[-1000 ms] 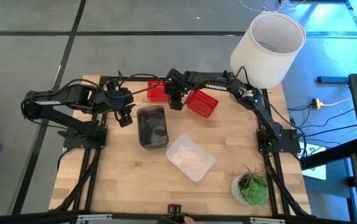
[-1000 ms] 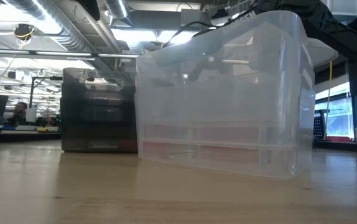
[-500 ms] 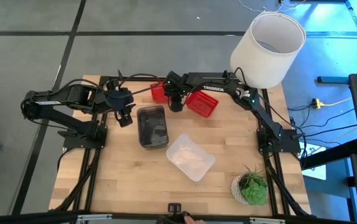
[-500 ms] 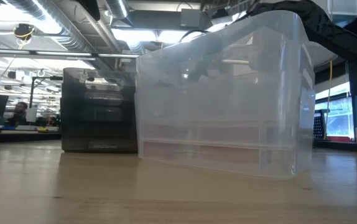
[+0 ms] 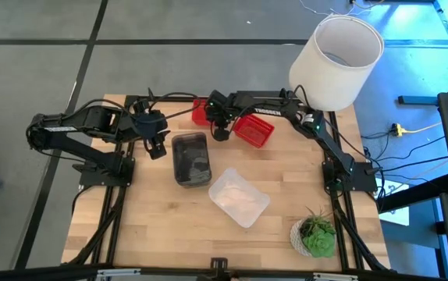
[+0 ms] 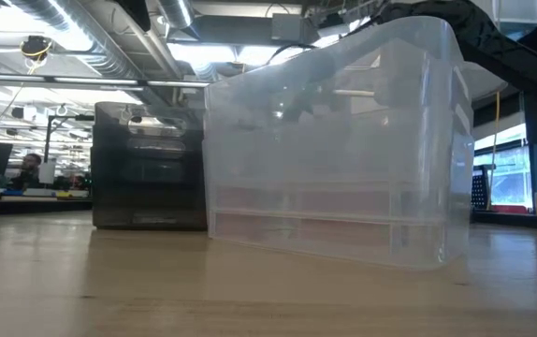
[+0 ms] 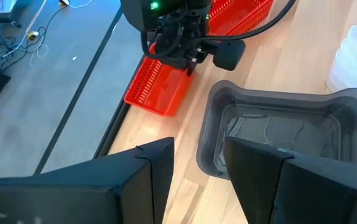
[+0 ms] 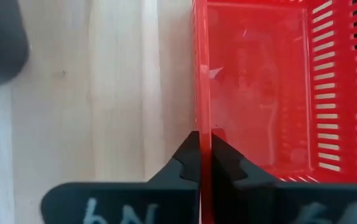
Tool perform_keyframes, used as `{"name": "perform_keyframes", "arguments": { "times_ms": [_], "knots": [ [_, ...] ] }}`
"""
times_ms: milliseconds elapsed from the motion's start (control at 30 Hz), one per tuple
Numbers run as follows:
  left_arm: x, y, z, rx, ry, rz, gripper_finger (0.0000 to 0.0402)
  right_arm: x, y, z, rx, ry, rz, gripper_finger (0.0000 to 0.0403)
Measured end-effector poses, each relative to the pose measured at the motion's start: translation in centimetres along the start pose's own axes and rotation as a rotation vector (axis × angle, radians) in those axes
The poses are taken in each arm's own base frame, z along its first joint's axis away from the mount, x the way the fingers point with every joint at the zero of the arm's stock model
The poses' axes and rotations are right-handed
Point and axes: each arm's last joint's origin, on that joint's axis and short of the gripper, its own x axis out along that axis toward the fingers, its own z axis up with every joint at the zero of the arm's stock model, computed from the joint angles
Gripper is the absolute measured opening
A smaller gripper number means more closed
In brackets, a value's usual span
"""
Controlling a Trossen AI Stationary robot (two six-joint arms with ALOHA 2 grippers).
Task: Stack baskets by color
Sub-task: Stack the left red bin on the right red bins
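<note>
Two red mesh baskets stand at the table's far side: one (image 5: 199,115) at far centre-left, the other (image 5: 254,129) tilted just to its right. My right gripper (image 5: 219,129) reaches down between them and is shut on the left one (image 7: 158,93). A dark grey basket (image 5: 192,159) stands upright in the middle, and a clear basket (image 5: 240,197) lies nearer and to its right. My left gripper (image 5: 157,148) hangs open above the table, just left of the grey basket (image 7: 278,130), touching nothing. My right gripper pinches the left red basket's side wall at its rim (image 8: 202,118), one finger inside the basket and one outside. The fingers slant down from the table's right and lie across the wall. The basket's bottom rests on the table.
A large white lampshade (image 5: 337,58) stands past the far right corner and a small green plant (image 5: 316,236) at the near right. In the low view the clear basket (image 6: 343,150) and the grey one (image 6: 147,168) hide what lies behind them. Bare wood lies at the near left.
My right gripper has brought its fingers together on the left red basket's wall, staying almost where it was. The baskets and my left arm have kept still.
</note>
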Motion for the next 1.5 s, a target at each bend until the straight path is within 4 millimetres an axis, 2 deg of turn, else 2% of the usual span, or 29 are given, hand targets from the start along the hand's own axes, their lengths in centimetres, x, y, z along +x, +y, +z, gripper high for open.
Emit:
{"name": "perform_keyframes", "arguments": {
  "times_ms": [133,233,367,533,667,800,967,1100,1267,1500],
  "knots": [
    [0.0,0.0,0.0,0.0,0.0,0.0,0.0133,-1.1,0.7,0.3,0.002,0.039,0.008,0.0003],
    [0.0,0.0,0.0,0.0,0.001,-0.002,0.0133,-2.7,0.8,0.9,0.036,0.104,-0.016,0.0002],
    [0.0,0.0,0.0,0.001,0.001,-0.007,0.0133,-5.7,0.7,2.0,0.122,0.162,-0.101,0.0002],
    [0.0,0.0,0.0,0.009,0.002,-0.008,0.0133,-9.9,0.3,3.3,0.294,0.147,-0.122,0.0002],
    [0.0,0.0,0.0,0.008,0.0,-0.008,0.0133,-12.1,0.7,2.6,0.391,0.183,-0.134,0.0001],
    [0.0,-0.1,0.1,0.007,-0.01,-0.01,0.0133,-13.5,1.2,1.5,0.449,0.303,-0.2,0.0001],
    [0.0,-0.1,0.1,0.022,-0.013,-0.011,0.0133,-14.2,1.6,0.2,0.569,0.436,-0.224,0.0],
    [0.0,-0.1,0.2,0.025,-0.014,-0.011,0.0133,-13.8,2.1,0.2,0.642,0.438,-0.148,0.0],
    [0.0,-0.1,0.1,0.027,-0.013,-0.011,0.0133,-12.3,2.7,-0.7,0.711,0.508,-0.13,0.0],
    [0.0,-0.1,0.1,0.052,-0.014,-0.011,0.0133,-10.8,3.5,-1.8,0.717,0.593,-0.128,0.0]
  ]
}}
